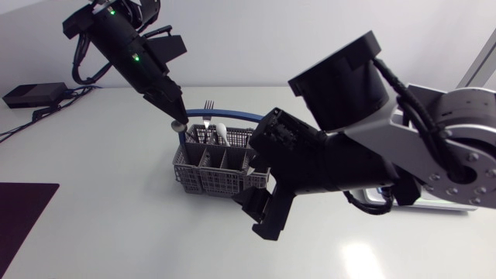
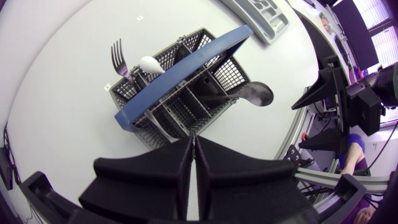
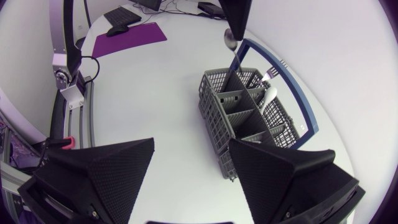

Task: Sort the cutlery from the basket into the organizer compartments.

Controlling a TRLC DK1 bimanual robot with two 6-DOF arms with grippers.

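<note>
bright even light, soft shadow by the basket point(image 1: 211, 169), pale glare on the table point(image 1: 108, 232)

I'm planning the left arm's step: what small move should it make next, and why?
Probably open the left gripper and shift it onto the spoon. Its fingers are shut with nothing between them, while the spoon's bowl sticks out of the basket close by the fingertips.

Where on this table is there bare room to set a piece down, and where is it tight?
The table is bare between the purple mat and the basket, and in front of the basket. It is crowded above the basket, where the left gripper holds a spoon, and beside it, where the open right gripper hangs.
</note>
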